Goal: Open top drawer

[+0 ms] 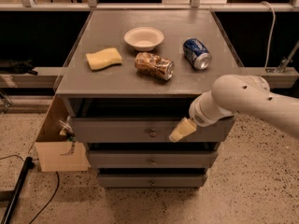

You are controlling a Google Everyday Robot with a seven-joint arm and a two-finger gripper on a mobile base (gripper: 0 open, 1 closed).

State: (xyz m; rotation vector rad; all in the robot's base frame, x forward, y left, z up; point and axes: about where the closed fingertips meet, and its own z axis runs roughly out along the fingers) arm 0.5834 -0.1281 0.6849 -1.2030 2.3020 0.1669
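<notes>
First, nearest of all, the speckled floor (252, 195) ran under a grey cabinet (74, 90), and a black cable (18, 190) lay across it at the near left. Three grey drawer fronts were stacked on the cabinet's near face, each with a small round knob at its centre: the bottom drawer (126, 180), the middle drawer (121, 159), and above them the top drawer (112, 130), the widest-looking of the three, with a dark gap showing between its front and the cabinet's top. The gripper (182, 129), cream-coloured at its tip, hung in front of the top drawer's face, just right of that drawer's knob (153, 134) and apart from it; whether it was open or closed could not be told. The white arm (243, 99) behind it reached in from the right edge. To the left of the cabinet stood a tan cardboard box (60, 155). On the cabinet's top, a yellow sponge (103, 58) lay to the left, a crushed brown can on its side near the middle, and a blue can (196, 53) on its side to the right. Farther back, a white bowl (144, 38) sat upright, just beyond the brown can.
</notes>
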